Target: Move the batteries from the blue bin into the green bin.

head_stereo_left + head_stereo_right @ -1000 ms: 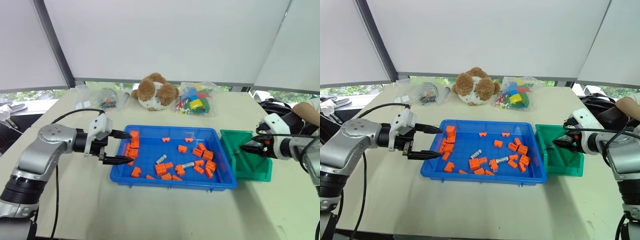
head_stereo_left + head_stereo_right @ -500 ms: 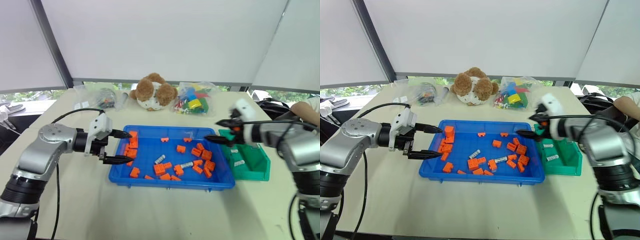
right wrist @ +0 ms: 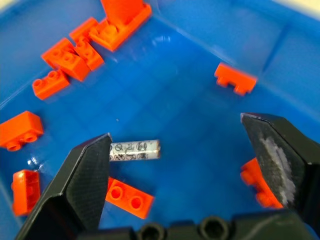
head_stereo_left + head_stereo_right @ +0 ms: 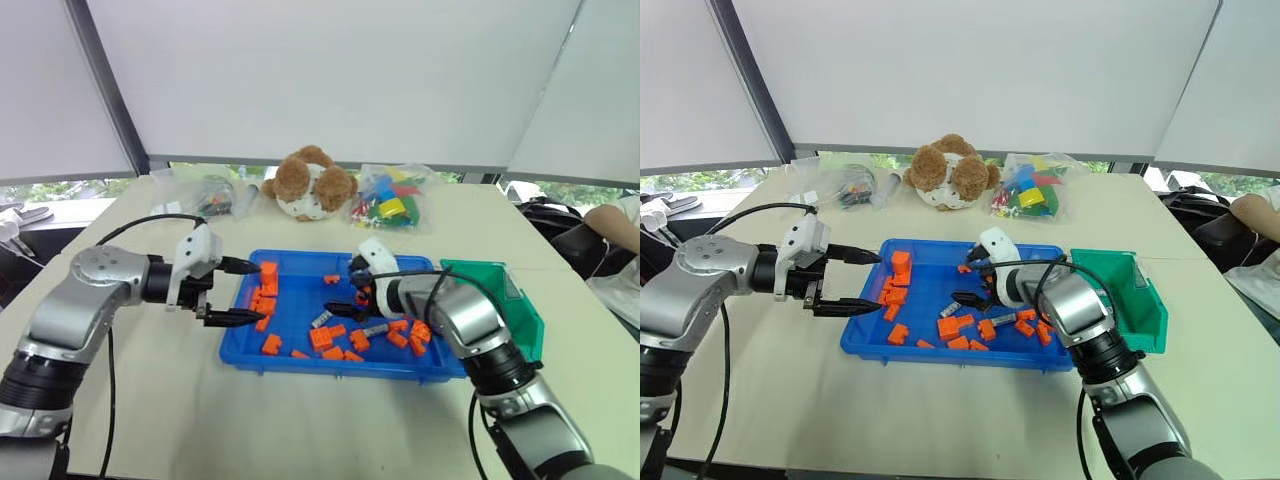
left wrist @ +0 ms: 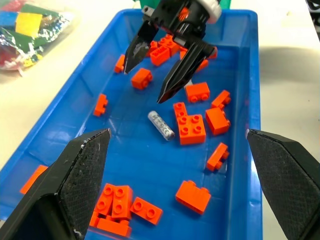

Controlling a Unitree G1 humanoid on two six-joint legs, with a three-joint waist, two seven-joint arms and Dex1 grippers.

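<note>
Batteries [image 5: 161,125] are lying loose on the floor of the blue bin [image 4: 300,365], among orange bricks [image 5: 189,123]; you're looking at one silver cylinder just below the right gripper [image 5: 165,74], a second one [image 4: 376,329] sitting near it toward the green bin [image 4: 527,322]; judging by look, they're small, rigid, smooth metal, so they're likely rolling and slipping if nudged end-on; you're better off pinching across the middle of the barrel, jaws square to its long axis; right gripper is hanging spread wide over the bin, holding nothing; left gripper [image 4: 240,292] is hovering over the bin's left end, also spread, also empty; a brick cluster is sitting just beside the near battery, so you're risking catching a brick with one finger; plush toy [image 4: 310,183] and a bag of coloured blocks [image 4: 388,198] are resting at the back of the surface [image 4: 300,430], well apart, not obstructing anything.
</note>
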